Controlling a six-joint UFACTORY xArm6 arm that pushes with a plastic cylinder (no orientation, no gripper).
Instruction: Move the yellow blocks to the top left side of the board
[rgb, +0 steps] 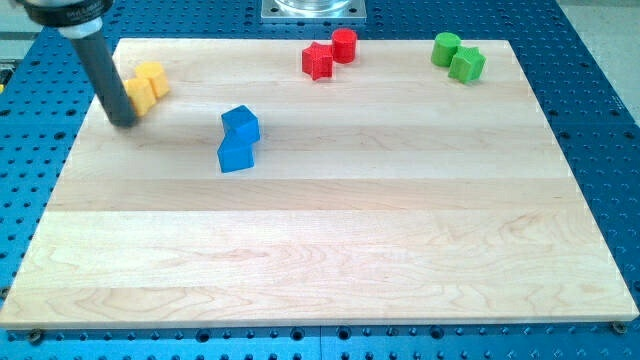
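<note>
Two yellow blocks sit touching at the board's top left: one (151, 78), shape unclear, and a second (140, 96) just below-left of it, partly hidden by the rod. My tip (124, 122) rests on the board just below-left of the lower yellow block, touching or nearly touching it. The dark rod rises from the tip to the view's top left.
Two blue blocks (239, 123) (236, 153) touch below and right of the tip. A red star (318, 62) and a red cylinder (344, 45) are at top centre. Two green blocks (446, 48) (467, 64) are at top right. The wooden board (330, 250) lies on a blue perforated table.
</note>
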